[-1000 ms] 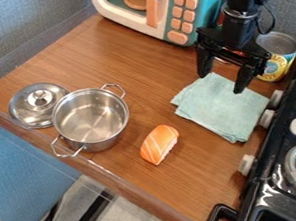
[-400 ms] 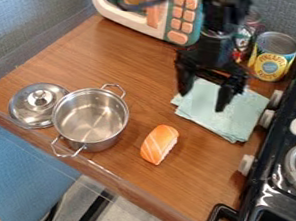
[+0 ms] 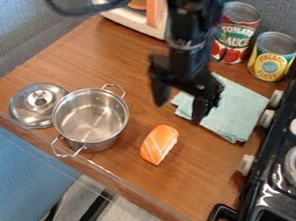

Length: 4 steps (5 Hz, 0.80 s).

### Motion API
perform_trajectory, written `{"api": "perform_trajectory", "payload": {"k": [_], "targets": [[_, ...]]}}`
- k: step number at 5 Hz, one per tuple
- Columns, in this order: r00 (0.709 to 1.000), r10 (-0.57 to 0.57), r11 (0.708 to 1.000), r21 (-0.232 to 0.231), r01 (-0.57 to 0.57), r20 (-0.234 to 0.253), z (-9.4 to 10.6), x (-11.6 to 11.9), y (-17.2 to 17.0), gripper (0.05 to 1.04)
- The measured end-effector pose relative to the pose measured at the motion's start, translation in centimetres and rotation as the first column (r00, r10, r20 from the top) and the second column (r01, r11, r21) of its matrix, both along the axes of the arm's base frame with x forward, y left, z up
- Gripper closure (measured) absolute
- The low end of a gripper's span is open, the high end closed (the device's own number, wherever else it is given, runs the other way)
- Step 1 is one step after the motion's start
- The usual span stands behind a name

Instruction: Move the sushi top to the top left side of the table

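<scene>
Lighting: bright and diffuse; the wooden table (image 3: pixel 110 50) is evenly lit, with soft-edged, faint shadows. Highlights: pale glints are borne by the steel pot (image 3: pixel 90 118) and lid (image 3: pixel 31 108); glossy reflections are carried by the black stove (image 3: pixel 271 184). Blur: the arm (image 3: pixel 187 16), gripper (image 3: pixel 179 112) and looped cable (image 3: pixel 50 2) are smeared, their outlines softened. Light source: not determinable.

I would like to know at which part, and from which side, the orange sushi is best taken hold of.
Probably from above, with the gripper closing across the middle of the sushi, one finger against each long side. It lies flat and is clearly longer than wide, so its narrow width should fit more easily. The pot stands apart from it.
</scene>
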<state>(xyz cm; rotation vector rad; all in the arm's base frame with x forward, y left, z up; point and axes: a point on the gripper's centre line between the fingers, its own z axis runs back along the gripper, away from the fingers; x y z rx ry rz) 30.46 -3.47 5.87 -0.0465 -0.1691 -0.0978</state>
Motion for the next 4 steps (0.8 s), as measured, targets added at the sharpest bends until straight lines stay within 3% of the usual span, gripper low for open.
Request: {"api": "perform_trajectory", "payload": {"k": [2,4], "targets": [[0.998,0.013,1.000,0.024,-0.012,-0.063,-2.2,-2.6,0.6,0.085],[0.996,0.030,0.999,0.034,-0.027,-0.089,-4.3,-2.7,0.1,0.085]]}}
